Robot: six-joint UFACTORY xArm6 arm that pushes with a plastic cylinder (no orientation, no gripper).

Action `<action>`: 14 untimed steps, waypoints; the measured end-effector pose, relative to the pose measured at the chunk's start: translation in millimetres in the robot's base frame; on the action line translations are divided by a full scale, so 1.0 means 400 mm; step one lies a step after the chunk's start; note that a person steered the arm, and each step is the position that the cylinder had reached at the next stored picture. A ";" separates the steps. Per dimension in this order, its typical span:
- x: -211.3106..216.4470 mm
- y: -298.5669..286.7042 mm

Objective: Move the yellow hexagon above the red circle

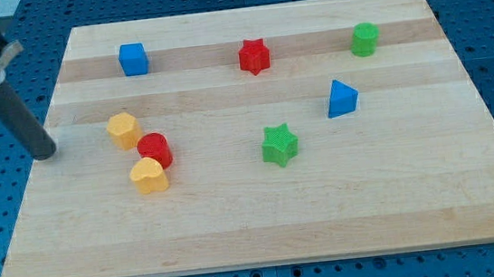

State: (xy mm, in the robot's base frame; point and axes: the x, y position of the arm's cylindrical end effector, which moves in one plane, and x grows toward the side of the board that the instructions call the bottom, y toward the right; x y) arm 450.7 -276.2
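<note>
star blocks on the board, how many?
2. A red star near the view's top centre, and a green star below it, near the board's middle. Nothing covers the board, so none should be hidden.

Eight blocks on bench [399, 206], counted by colour:
- Yellow, two: yellow hexagon [123, 129], yellow heart [148, 176], both left of centre.
- Red, two: red circle [155, 151] left of centre, red star [254, 56] upper middle.
- Blue, two: blue cube [133, 58] upper left, blue triangle [341, 98] right of centre.
- Green, two: green star [279, 144] centre, green cylinder [365, 39] upper right.

Stars: two. Round blocks: two. Every other shape: one each.

One rod, my tip [46, 154] at far left of frame.
</note>
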 end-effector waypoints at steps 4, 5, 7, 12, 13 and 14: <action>-0.050 0.165; -0.085 0.165; -0.086 0.182; -0.109 0.249; -0.176 0.294; -0.155 0.449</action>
